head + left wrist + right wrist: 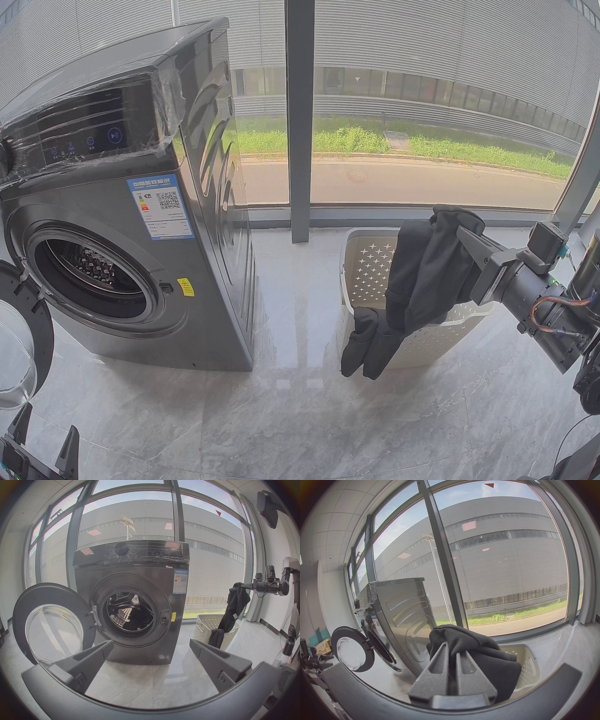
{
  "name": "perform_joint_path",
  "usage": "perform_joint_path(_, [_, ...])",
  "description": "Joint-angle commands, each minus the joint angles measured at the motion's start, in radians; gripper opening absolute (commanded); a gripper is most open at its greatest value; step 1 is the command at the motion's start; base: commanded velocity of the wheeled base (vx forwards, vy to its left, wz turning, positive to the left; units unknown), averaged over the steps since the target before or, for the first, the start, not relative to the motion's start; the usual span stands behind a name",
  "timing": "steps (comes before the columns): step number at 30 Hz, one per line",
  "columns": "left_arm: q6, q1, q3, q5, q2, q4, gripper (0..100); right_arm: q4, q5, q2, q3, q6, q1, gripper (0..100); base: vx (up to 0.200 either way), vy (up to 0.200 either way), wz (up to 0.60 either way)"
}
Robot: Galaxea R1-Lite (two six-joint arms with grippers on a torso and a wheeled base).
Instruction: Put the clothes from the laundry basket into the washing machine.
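Pale stone floor [312, 406], glossy, tall windows behind with grass and a road outside.

- Dark garment [431, 269] hung above the laundry basket [369, 269], bunched at its top. Its lower end trailed over the basket's front rim and down the outside wall. Could not tell whether the tip touched the floor.
- Right gripper [451, 647] held it from the robot's right side, fingers pressed together and pinching a fold near the top. Most of the cloth hung free below the grip.
- Basket white, perforated, standing by the window. Could not see whether more clothes lay inside.
- Washing machine [125, 206] stood well apart, to the robot's left. Door [25, 331] swung wide open, drum mouth [94, 275] unobstructed.
- Left gripper [150, 643] sat low in front of the machine, fingers spread, holding nothing.

Risks, as I judged them:
- The trailing end lay over the rim, so a sideways carry might snag it and drag or tip the light basket.
- The pinch took only a fold, so the hanging weight could pull the cloth loose.
- The long tail might sweep the floor, or catch on the door or the drum's lip and end up half outside.
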Motion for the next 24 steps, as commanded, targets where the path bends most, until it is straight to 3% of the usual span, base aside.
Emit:
perform_joint_path(1, [-0.001, 0.000, 0.015, 0.000, -0.016, 0.000, 100, 0.000, 0.000, 0.001, 0.000, 0.000, 0.000, 0, -0.200, 0.000, 0.00])
perform_joint_path(18, [-0.003, 0.000, 0.015, 0.000, -0.016, 0.000, 100, 0.000, 0.000, 0.001, 0.003, 0.000, 0.000, 0, -0.200, 0.000, 0.00])
perform_joint_path(24, [-0.001, 0.000, 0.015, 0.000, -0.016, 0.002, 100, -0.002, 0.001, 0.000, 0.006, 0.000, 0.003, 0, 0.000, 0.000, 0.00])
